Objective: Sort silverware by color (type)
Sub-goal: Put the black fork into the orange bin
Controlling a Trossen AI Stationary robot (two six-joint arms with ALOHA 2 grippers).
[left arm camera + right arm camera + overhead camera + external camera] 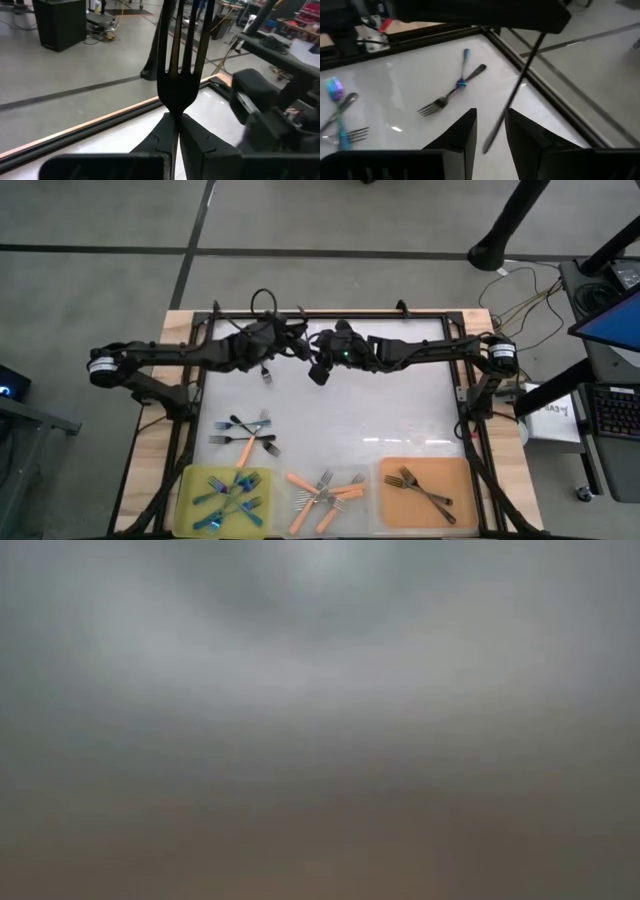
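My left gripper (175, 116) is shut on a dark grey-black fork (179, 60) above the table's far middle (267, 376). Its tines stand up and its handle (520, 85) slants down below the fingers. My right gripper (490, 112) is open just to the fork's right (318, 372). The handle shows in the gap between its fingers, and I cannot tell whether it touches them. Loose blue, dark and orange-handled forks (245, 435) lie flat at the near left. The low view is a grey blur. My left gripper pinches the dark fork at its neck (175, 107), just below the tines, between the two fingertips. The fingers reach in about level from the table's left and lie across the fork. The fork is lifted clear, tines up, its handle hanging below.
A yellow-green tray (190, 480) with blue forks stands at the near left. An orange tray (390, 480) with dark forks stands at the near right. Orange-handled forks (325, 492) lie between them. A black frame (330, 313) rims the white table top.
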